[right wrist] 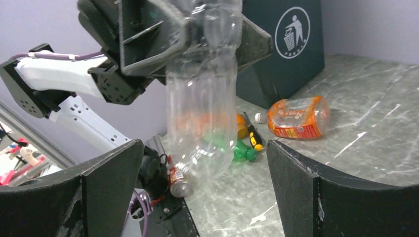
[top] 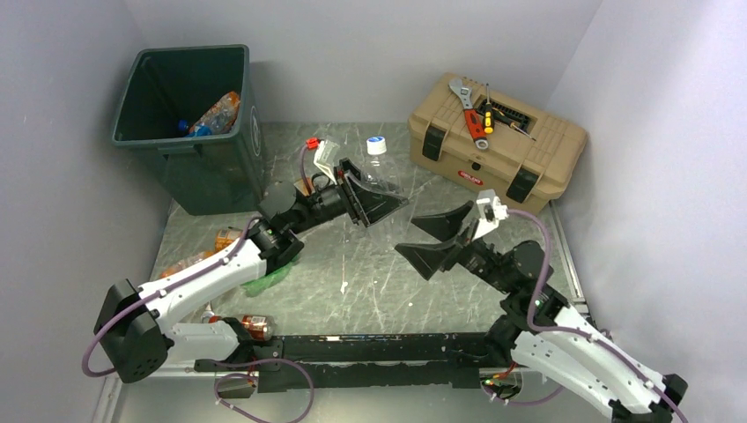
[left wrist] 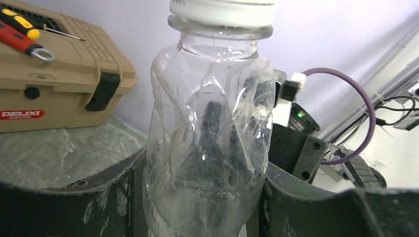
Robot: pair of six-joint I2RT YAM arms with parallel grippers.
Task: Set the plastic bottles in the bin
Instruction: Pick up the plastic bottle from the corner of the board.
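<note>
Grey marbled table (top: 370, 273). Bin (top: 211, 172) stands at far left corner, tan toolbox (top: 471, 166) at far right. Left side: orange bottle (right wrist: 298, 117) lying on its side near the bin, yellow-handled screwdriver (right wrist: 253, 134) just beside it, green bottle (top: 269, 280) nearer.

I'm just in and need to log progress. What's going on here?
The left gripper holds a clear white-capped bottle in its jaws, raised above the table. The right gripper is open and empty beside it. The bin already has a few bottles inside, and others, like an orange bottle, lie on the table.
</note>
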